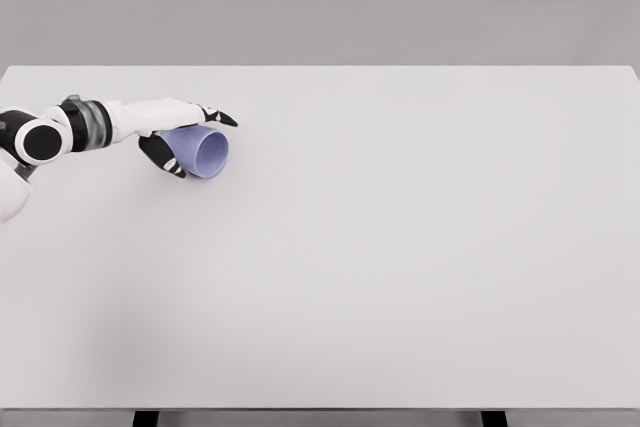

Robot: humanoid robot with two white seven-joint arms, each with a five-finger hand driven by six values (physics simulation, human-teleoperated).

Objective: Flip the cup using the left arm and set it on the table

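A pale blue-violet cup (203, 152) is tipped on its side at the table's left, its open mouth facing right and toward me. My left hand (185, 139) is wrapped around it: white fingers with black tips lie over the top and a dark thumb curls under the lower left. The left arm comes in from the left edge. The cup's base is hidden behind the hand. I cannot tell whether the cup touches the table or hangs just above it.
The white table (400, 247) fills the view, with its far edge near the top and its front edge at the bottom. Two dark table legs show below the front edge.
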